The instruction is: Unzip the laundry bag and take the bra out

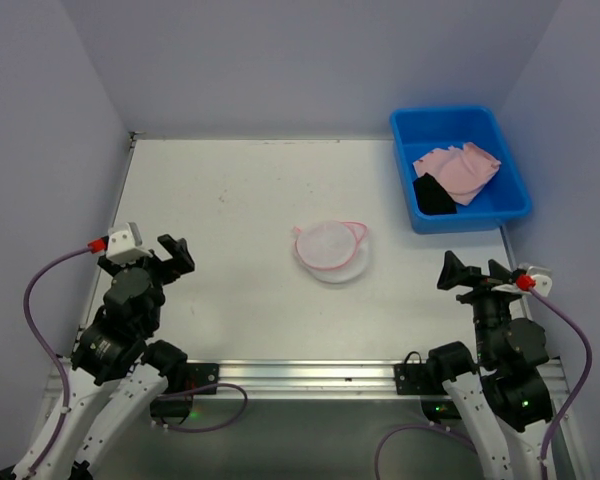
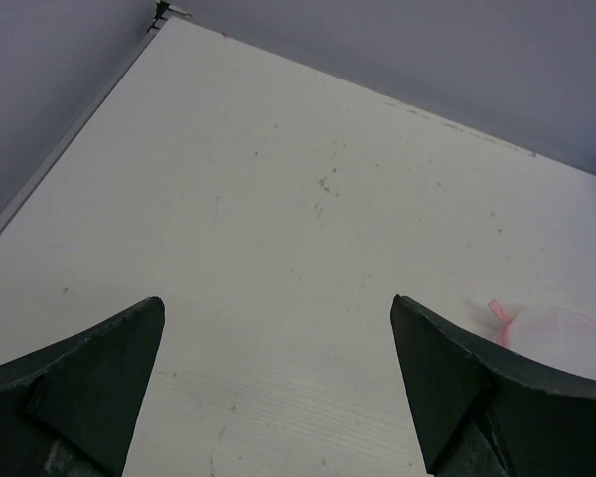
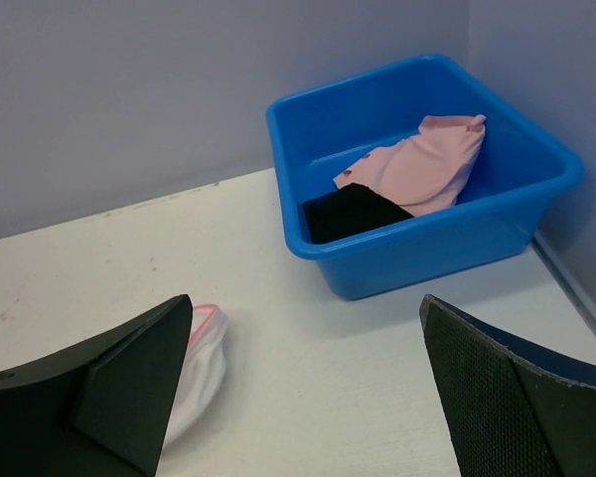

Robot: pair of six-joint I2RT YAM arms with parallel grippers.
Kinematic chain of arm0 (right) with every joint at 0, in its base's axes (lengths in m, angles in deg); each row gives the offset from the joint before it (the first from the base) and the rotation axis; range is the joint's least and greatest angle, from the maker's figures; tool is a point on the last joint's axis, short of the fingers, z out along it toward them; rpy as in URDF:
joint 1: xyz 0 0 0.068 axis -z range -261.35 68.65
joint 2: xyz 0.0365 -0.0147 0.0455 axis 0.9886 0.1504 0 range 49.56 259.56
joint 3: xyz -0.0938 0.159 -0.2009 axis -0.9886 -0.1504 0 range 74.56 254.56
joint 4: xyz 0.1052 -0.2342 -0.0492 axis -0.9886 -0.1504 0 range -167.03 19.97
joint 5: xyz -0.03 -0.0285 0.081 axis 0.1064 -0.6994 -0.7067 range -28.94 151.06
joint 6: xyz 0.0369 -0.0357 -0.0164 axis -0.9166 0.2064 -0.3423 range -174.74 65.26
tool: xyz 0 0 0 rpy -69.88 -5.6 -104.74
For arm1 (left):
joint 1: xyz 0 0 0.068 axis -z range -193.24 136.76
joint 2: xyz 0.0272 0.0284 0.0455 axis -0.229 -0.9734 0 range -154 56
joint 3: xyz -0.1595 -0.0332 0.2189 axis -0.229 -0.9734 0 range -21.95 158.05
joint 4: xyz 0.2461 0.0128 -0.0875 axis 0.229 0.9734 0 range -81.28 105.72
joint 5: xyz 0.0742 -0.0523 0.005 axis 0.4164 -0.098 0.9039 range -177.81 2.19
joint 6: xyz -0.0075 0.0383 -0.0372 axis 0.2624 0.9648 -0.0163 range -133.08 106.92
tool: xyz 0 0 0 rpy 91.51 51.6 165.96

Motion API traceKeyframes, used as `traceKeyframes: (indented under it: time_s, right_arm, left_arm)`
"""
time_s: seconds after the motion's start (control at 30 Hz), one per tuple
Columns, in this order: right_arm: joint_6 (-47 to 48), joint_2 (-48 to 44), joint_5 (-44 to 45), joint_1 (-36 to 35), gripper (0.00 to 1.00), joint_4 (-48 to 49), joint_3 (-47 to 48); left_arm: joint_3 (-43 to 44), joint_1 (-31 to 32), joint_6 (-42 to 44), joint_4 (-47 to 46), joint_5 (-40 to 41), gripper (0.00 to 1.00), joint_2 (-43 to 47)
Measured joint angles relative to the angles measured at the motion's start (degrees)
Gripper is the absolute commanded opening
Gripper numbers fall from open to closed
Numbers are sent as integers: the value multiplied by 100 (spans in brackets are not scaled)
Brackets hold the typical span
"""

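The laundry bag point(image 1: 330, 250), a round white mesh pouch with pink trim, lies at the table's middle. It also shows at the right edge of the left wrist view point(image 2: 566, 338) and behind the left finger in the right wrist view point(image 3: 204, 363). I cannot tell what is inside it. A pale pink garment lies in the blue bin point(image 1: 460, 118) at the back right and shows in the right wrist view point(image 3: 422, 164). My left gripper point(image 1: 175, 255) point(image 2: 278, 303) is open and empty at the near left. My right gripper point(image 1: 475, 272) point(image 3: 306, 298) is open and empty at the near right.
A black cloth point(image 1: 436, 195) point(image 3: 353, 211) lies beside the pink garment in the bin point(image 3: 427, 248). Grey-violet walls close the table at the back and both sides. The metal rail with both arm bases runs along the near edge.
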Motion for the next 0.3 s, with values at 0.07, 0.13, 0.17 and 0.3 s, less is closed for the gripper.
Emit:
traceKeyframes:
  time_s: [0.07, 0.13, 0.17, 0.3]
  right_arm:
    - [0, 0, 2, 0, 99, 9, -4]
    - [2, 0, 2, 0, 99, 15, -9]
    - [2, 0, 2, 0, 99, 17, -9]
    - [7, 0, -2, 0, 99, 20, -9]
  left_arm:
    - [0, 0, 2, -2, 17, 100, 4]
    - [-7, -2, 2, -4, 39, 100, 9]
    - [-13, -2, 4, -2, 44, 100, 9]
    - [-42, -2, 4, -4, 66, 100, 4]
